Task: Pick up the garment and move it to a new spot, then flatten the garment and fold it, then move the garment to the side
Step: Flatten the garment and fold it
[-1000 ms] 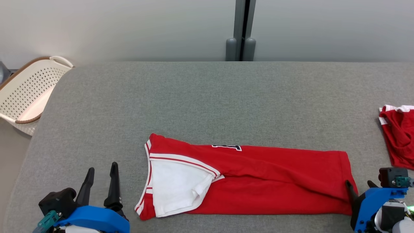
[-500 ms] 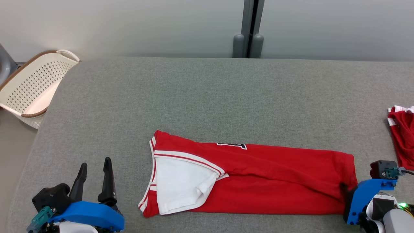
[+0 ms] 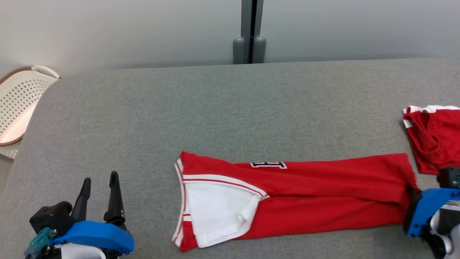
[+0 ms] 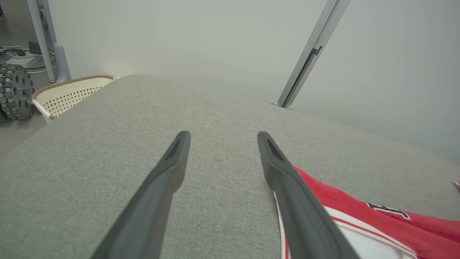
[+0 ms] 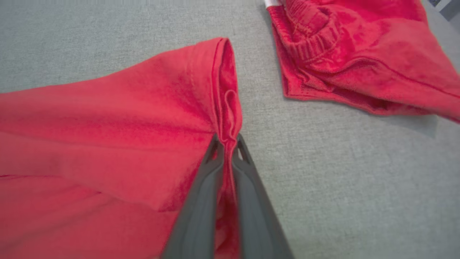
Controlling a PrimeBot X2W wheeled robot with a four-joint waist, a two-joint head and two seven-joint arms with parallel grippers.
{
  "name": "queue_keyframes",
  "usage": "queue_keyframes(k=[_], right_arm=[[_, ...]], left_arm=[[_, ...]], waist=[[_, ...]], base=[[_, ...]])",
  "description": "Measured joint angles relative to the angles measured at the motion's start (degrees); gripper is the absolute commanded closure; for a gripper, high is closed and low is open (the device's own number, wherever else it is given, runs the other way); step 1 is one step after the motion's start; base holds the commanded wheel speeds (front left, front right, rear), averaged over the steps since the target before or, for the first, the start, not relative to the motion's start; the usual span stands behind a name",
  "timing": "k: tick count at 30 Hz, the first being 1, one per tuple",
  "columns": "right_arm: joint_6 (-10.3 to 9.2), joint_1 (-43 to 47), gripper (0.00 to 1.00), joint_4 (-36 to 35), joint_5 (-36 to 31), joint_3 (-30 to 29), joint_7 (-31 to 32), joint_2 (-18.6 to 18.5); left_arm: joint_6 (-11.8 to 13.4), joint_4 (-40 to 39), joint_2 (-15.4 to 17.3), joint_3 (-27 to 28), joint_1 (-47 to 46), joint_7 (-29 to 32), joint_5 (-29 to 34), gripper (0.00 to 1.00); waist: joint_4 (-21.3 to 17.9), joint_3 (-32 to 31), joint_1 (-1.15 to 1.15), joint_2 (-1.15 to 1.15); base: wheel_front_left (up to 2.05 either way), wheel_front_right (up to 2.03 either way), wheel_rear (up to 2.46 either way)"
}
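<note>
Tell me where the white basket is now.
In the head view the white basket sits at the left edge, beside the far left corner of the grey surface, apart from the long red garment.

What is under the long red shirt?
The red shirt lies flat on the grey table, whose surface shows around it. Whatever is directly beneath is covered by its folded layers.

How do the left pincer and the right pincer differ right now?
The left pincer stands open, holding nothing; the right pincer is shut on the hem of the red shirt. The left pincer sits apart from the shirt, off its white end; the right pincer is at the opposite end, near a second red garment. Both have long dark fingers and blue mounts.
</note>
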Motion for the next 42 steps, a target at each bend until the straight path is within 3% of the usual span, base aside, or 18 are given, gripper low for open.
queue_keyframes(k=[4, 9, 19, 25, 32, 42], right_arm=[[-0.04, 2.0, 1.00, -3.4, 1.4, -1.1, 0.3, -2.5], [-0.05, 5.0, 1.00, -9.4, 4.2, 0.1, 1.6, -1.7], [-0.07, 9.6, 1.00, -28.0, 14.3, 7.0, 8.7, 4.5], [-0.07, 10.4, 1.00, -34.4, 19.4, 12.1, 12.3, 8.3], [-0.07, 8.2, 1.00, -32.1, 22.1, 19.7, 11.6, 11.0], [-0.08, 0.2, 1.00, -17.9, 30.6, 29.8, 2.6, 11.5]], left_arm=[[0.1, 0.0, 0.2, 0.1, 0.0, 0.0, -0.1, 0.00], [0.1, 0.2, 0.1, -0.4, 0.0, 0.1, -0.1, 0.00], [0.1, 0.2, 0.6, -0.7, 0.1, 0.5, -0.1, 0.00], [0.1, 0.2, 0.4, -1.1, 0.0, 0.5, -0.2, 0.00], [-0.5, 0.8, -0.2, -2.0, -0.9, 0.3, -0.2, 0.00], [-1.5, 2.8, -1.7, -3.6, -3.3, -0.2, -0.3, 0.00]], waist=[[-0.9, -0.2, 0.00, 0.00], [-1.2, -0.5, 0.00, 0.00], [0.9, -1.3, 0.00, 0.00], [3.1, -1.2, -0.01, 0.00], [6.0, -0.5, 0.00, 0.00], [10.9, 0.7, 0.00, -0.01]], base=[[0.00, 0.00, 0.00], [0.00, 0.00, 0.00], [0.00, 0.00, 0.00], [0.00, 0.00, 0.00], [0.00, 0.00, 0.00], [0.00, 0.00, 0.00]])
